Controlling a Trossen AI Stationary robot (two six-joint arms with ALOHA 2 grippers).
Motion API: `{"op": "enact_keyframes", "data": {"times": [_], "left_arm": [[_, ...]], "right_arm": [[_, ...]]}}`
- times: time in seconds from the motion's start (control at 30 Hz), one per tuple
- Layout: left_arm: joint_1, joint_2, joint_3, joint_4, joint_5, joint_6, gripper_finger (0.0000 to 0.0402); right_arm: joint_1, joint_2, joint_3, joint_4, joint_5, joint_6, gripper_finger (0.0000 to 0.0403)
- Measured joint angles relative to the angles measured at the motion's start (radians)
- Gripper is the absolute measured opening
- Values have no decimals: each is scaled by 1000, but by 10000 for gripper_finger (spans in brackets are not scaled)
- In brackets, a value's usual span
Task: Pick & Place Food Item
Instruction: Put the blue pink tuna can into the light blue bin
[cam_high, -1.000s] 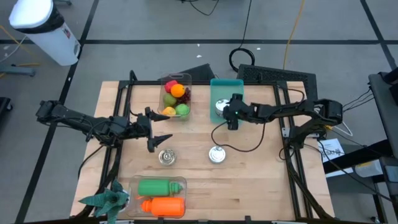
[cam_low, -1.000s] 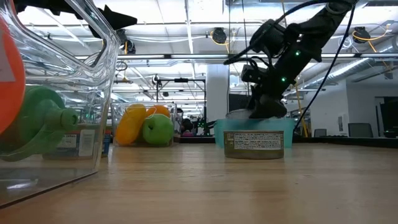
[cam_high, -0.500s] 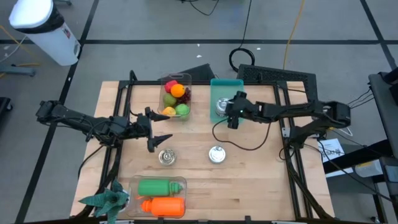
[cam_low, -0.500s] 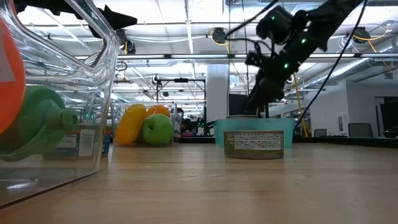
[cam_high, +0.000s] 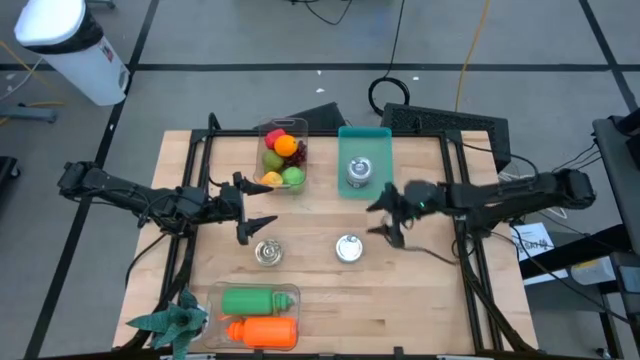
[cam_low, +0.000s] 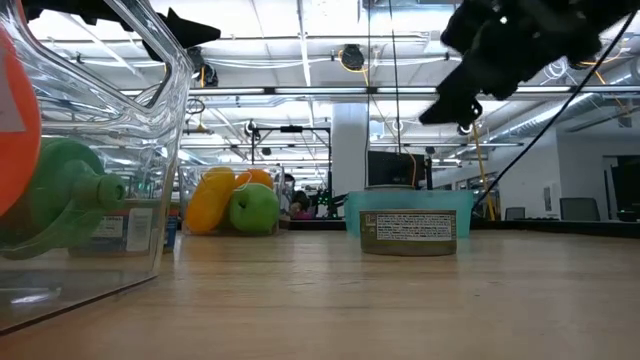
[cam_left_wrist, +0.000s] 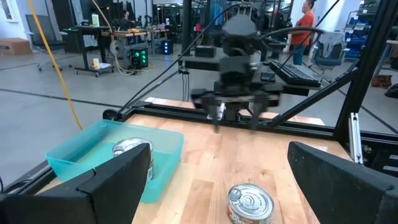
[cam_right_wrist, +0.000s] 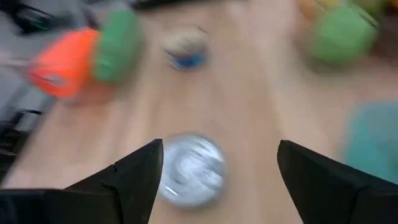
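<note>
A silver can (cam_high: 358, 172) stands on its base in the teal tray (cam_high: 366, 138) at the table's far middle; the left wrist view shows that can (cam_left_wrist: 133, 153) and tray (cam_left_wrist: 93, 146) too. A second can (cam_high: 348, 248) stands on the bare wood, its label facing the low view (cam_low: 408, 231). A third can (cam_high: 268, 253) stands left of it. My right gripper (cam_high: 381, 219) hangs open in the air, right of the second can and clear of the tray. The right wrist view, blurred, shows that can (cam_right_wrist: 189, 169) beyond its fingers. My left gripper (cam_high: 268, 204) waits open at mid-left.
A clear bin of fruit (cam_high: 283, 155) stands left of the tray. A clear bin with a green and an orange bottle (cam_high: 258, 316) sits at the near edge, with a green plant-like thing (cam_high: 170, 322) beside it. Bare wood lies near my right gripper.
My right gripper has risen out of the teal tray and swung toward the table's right and near edges, rolling and tipping up as it went. The can stays standing in the tray.
</note>
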Motion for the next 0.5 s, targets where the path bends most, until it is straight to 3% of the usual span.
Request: {"op": "enact_keyframes", "data": {"times": [0.2,0.5], "left_arm": [[0,0,0,8,0,-19,390],[0,0,0,4,1,-150,390]], "right_arm": [[144,17,-162,421,59,-3,297],[189,26,-193,470,60,-67,297]]}}
